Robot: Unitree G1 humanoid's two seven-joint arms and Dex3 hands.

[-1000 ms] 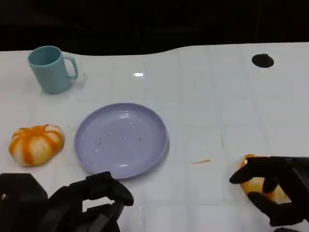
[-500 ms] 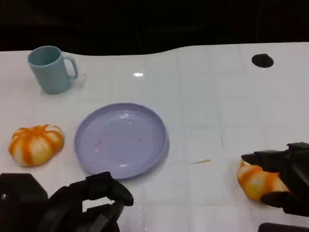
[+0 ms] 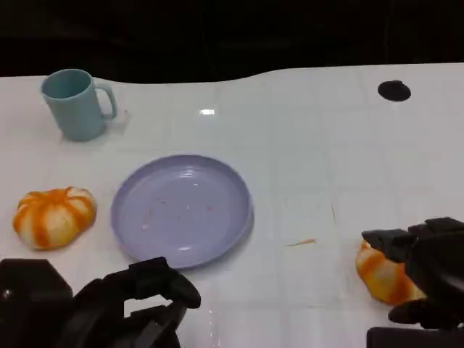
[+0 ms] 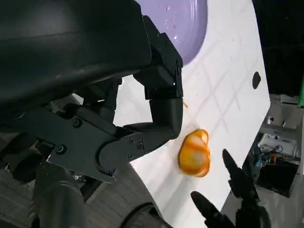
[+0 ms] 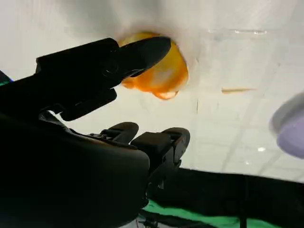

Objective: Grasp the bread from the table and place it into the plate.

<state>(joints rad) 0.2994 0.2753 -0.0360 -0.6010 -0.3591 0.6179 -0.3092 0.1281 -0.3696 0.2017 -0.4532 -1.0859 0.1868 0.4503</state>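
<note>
A lavender plate (image 3: 181, 210) lies empty in the middle of the white table. An orange-and-white bread (image 3: 383, 275) lies on the table at the near right. My right hand (image 3: 428, 272) hovers at its right side, fingers spread around it without gripping. In the right wrist view one finger (image 5: 137, 52) reaches over the bread (image 5: 166, 76) while the others stay apart from it. A second orange-striped bread (image 3: 54, 216) sits left of the plate. My left hand (image 3: 130, 304) hovers at the near left, holding nothing, fingers loosely bent.
A teal mug (image 3: 72, 104) stands at the far left. A round black hole (image 3: 394, 90) marks the table's far right. Bare white table separates the right bread from the plate. The table's dark far edge runs across the back.
My right hand has drawn back to the right, uncovering the bread it was over. The bread stays about where it was. The left hand has not moved.
</note>
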